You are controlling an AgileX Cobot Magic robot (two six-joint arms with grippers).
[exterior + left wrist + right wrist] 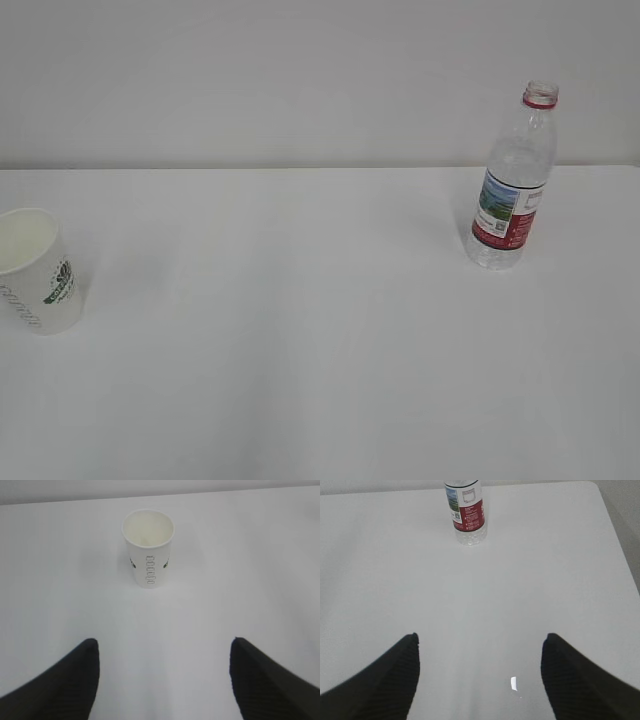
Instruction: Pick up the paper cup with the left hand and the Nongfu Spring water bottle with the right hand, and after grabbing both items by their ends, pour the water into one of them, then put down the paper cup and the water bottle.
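paper cup (pixel 38 270): white, upright, open, far left | water bottle (pixel 513 180): clear, uncapped, upright, far right

The left hand (pixel 162 680) has its two black fingers (pixel 65 680) spread wide, with nothing between them. The right hand (pixel 480 677) is in the same pose: fingers (pixel 575 680) wide apart and holding nothing. Both hang above the surface, tilted forward and downward.
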